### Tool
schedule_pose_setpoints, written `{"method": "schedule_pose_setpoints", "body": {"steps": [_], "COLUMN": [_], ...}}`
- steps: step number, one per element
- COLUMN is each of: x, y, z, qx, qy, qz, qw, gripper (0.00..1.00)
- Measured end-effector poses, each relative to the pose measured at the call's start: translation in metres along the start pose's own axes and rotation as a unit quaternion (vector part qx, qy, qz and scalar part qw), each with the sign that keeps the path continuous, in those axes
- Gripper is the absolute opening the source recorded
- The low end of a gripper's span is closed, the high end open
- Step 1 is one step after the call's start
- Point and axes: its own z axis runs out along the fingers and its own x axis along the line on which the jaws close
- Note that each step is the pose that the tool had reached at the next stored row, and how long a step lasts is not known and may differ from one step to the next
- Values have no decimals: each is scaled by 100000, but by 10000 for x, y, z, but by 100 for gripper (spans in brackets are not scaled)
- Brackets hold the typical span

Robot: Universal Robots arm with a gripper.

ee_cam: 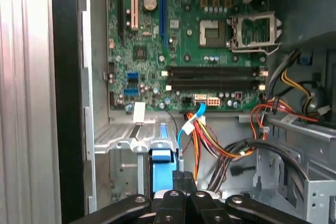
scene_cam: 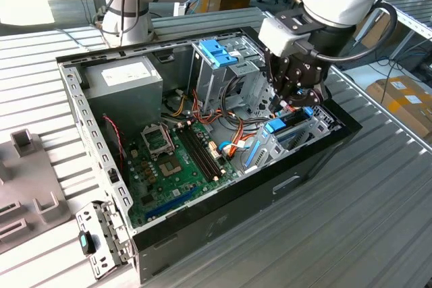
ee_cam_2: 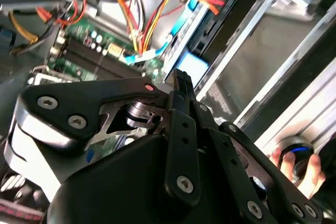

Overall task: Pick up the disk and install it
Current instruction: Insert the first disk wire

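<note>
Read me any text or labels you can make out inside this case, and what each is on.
White sticker on the grey power-supply box: print too small to read.
Motherboard: markings too small to read.
Disk under the gripper: no legible print.
Nothing can be quoted.

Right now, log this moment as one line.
gripper: over drive bay, exterior view's right | disk: in bay under gripper, blue rail showing | computer case: open

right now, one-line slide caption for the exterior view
Black gripper lowered over the blue-railed disk inside the open black computer case.
</note>
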Motion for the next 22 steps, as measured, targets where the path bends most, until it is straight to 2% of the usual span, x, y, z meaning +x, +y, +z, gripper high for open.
{"method": "schedule_pose_setpoints", "body": {"steps": [1,11,22], "x": [0,0,0], "y": [0,-3,-105], "z": [2,2,6], "qx": [-1034,-1046,-1045], "qy": [2,-1,-1], "qz": [19,18,17], "qw": [99995,99995,99995], "gripper": [11,11,11]}}
